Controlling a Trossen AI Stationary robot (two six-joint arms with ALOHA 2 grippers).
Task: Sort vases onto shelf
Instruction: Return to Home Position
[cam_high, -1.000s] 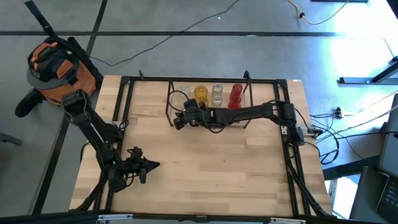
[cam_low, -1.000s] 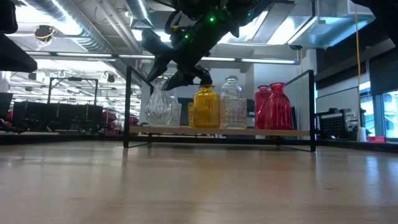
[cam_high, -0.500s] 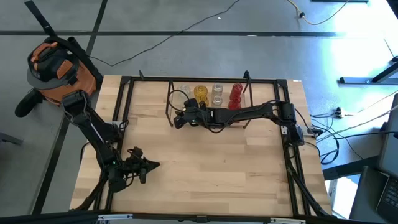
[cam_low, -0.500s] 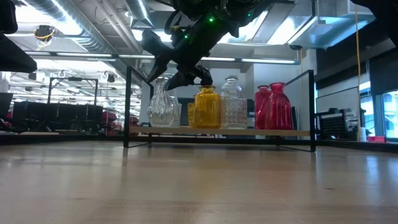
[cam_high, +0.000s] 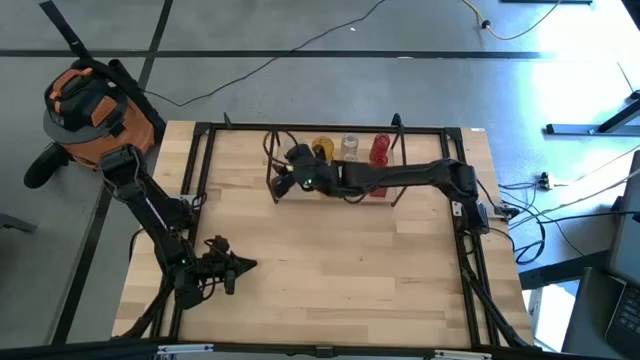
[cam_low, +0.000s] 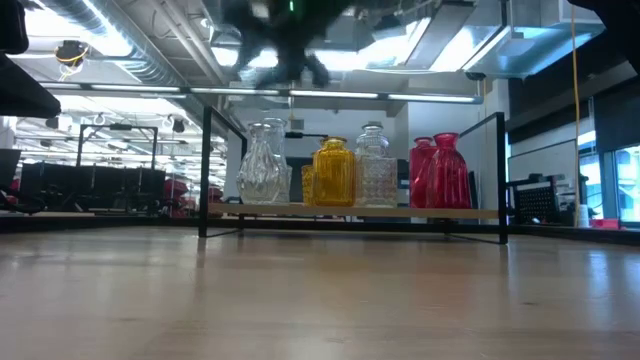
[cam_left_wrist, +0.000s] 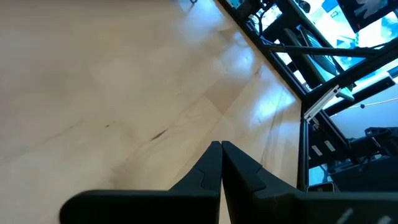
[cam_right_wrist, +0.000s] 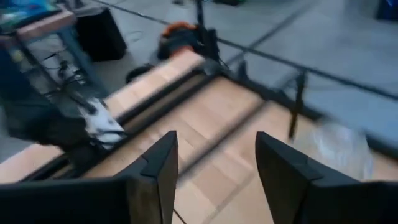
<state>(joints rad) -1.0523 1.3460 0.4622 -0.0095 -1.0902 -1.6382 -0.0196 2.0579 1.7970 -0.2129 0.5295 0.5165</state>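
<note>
Low view is showing small red, yellow and clear glass vases lining the wire-framed light-wood shelf; sorting seems done. Above it, the right gripper is holding its jaws released, while the left gripper is keeping its jaws clenched, empty.

Industrial lab, ceiling ducts, concrete floor

The right arm's fingers have risen — clear above the vases.

Grey floor surrounds the light-wood desk. Orange-and-black object at 10 o'clock; loose cable at 12 o'clock. Ceiling ducting and strip lighting overhead.
</note>
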